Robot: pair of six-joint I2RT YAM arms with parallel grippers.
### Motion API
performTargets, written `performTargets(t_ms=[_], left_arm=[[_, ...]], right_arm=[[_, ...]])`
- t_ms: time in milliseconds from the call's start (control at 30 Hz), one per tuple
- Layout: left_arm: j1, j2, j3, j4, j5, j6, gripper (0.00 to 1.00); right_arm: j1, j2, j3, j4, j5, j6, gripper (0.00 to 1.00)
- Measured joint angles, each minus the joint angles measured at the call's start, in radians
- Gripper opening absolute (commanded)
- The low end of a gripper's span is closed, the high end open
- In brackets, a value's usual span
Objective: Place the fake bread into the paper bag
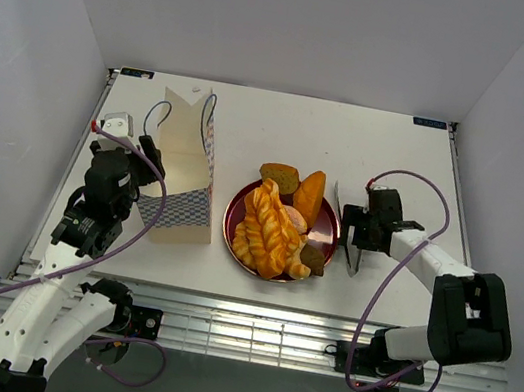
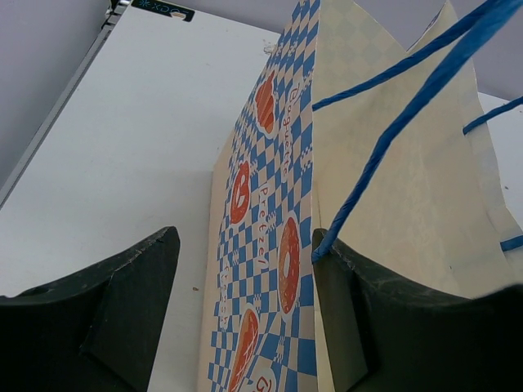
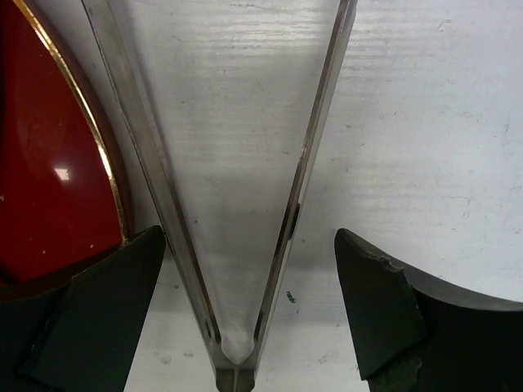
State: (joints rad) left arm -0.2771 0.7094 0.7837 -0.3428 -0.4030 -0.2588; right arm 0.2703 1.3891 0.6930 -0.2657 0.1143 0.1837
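The paper bag (image 1: 187, 178) stands upright at the left, cream with a blue-and-white checkered band. My left gripper (image 1: 151, 161) is open at its left side. In the left wrist view the bag's checkered side (image 2: 270, 245) stands between my open left fingers (image 2: 245, 245), and a blue cord handle (image 2: 392, 139) runs down to the right finger. The fake bread lies on and beside a dark-red plate (image 1: 234, 214): a twisted braid (image 1: 271, 228), an oval roll (image 1: 309, 197), a brown piece (image 1: 280, 175) and a small dark chunk (image 1: 313, 257). My right gripper (image 1: 355, 245) is open.
Metal tongs (image 1: 349, 234) lie on the table right of the plate. In the right wrist view the V-shaped tongs (image 3: 167, 204) lie between my open right fingers (image 3: 249, 241), with the plate's rim (image 3: 106, 180) at the left. White walls enclose the table.
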Motion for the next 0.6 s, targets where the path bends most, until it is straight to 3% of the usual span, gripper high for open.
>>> performTargets(t_ms=[267, 467, 600], left_arm=[[0.0, -0.002, 0.0, 0.0, 0.001, 0.008, 0.76], [0.0, -0.003, 0.0, 0.0, 0.013, 0.008, 0.76], [0.0, -0.003, 0.0, 0.0, 0.023, 0.008, 0.76]], right_arm=[[0.012, 0.056, 0.016, 0.075, 0.041, 0.022, 0.91], [0.015, 0.056, 0.008, 0.163, 0.058, 0.042, 1.0], [0.021, 0.059, -0.009, 0.197, 0.066, 0.051, 0.93]])
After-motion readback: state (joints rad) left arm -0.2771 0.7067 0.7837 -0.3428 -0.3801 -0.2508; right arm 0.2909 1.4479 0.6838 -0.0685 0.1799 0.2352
